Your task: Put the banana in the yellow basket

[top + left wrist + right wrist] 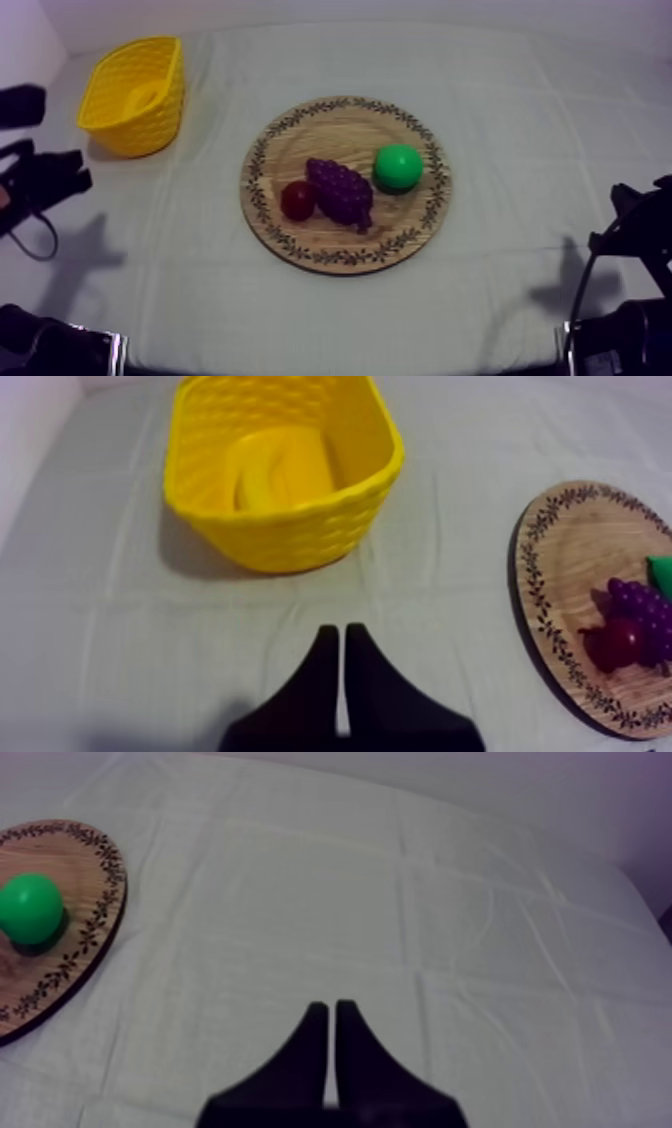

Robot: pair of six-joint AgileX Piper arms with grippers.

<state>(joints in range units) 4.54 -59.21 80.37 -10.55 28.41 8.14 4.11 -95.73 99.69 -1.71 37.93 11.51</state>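
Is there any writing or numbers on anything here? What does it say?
No words, numbers or labels can be read anywhere.
The rim of the wooden board bears a leafy pattern, not letters.
The yellow basket, the banana inside it, the grapes, the small red fruit and the green fruit carry no writing.

A table [300, 330] lies under a grey-white cloth [530, 110] that shows faint straight fold lines and a few shallow creases. Behind its far edge rises a plain pale wall [380, 10] with a slight lilac cast, and a second stretch of wall [25, 45] stands by the table's far left corner. The light is soft and even. Two blurred grey shadows [85, 255] lie on the cloth, one near each front corner.
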